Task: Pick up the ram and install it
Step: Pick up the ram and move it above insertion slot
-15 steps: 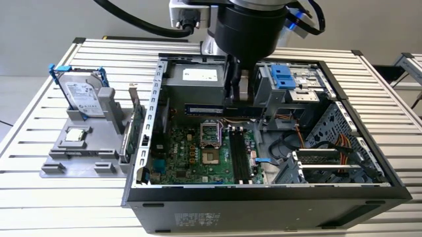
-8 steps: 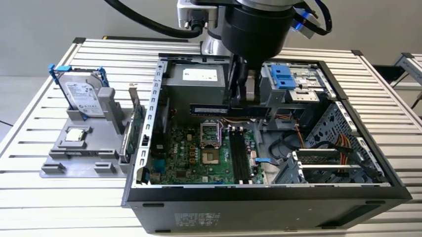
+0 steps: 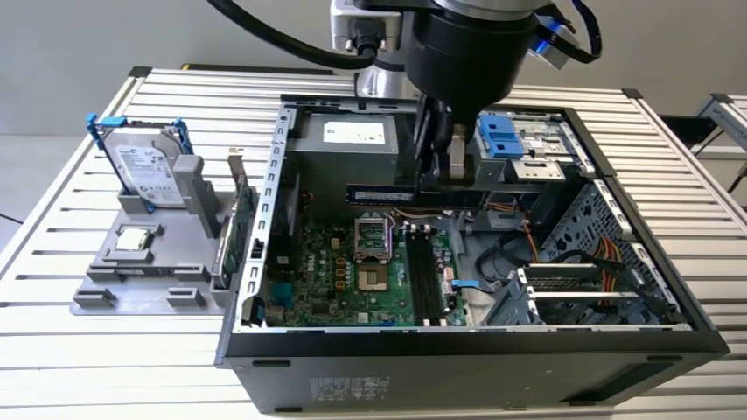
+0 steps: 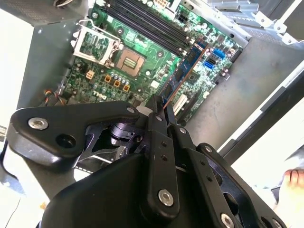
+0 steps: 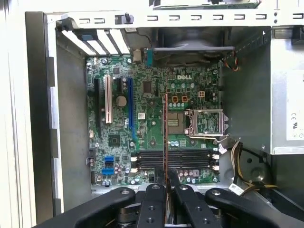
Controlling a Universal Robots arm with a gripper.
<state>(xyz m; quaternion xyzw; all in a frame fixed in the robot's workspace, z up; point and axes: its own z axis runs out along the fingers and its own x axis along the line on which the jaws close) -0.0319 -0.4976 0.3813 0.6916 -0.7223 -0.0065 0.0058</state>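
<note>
1 gripper (image 3: 442, 184) clamps 1 ram (image 3: 380, 194) over the open computer case (image 3: 467, 367).
In the exterior view the ram juts toward 9 o'clock from the gripper, above the 4 dark slots (image 5: 190, 159) on the motherboard (image 5: 147, 114); 1 hard drive (image 3: 150, 171) stands outside at 9 o'clock.

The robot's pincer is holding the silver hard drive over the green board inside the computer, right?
No. The pincer holds the ram, a thin stick, over the green board inside the computer. In the exterior view the silver hard drive stands outside it.
</note>
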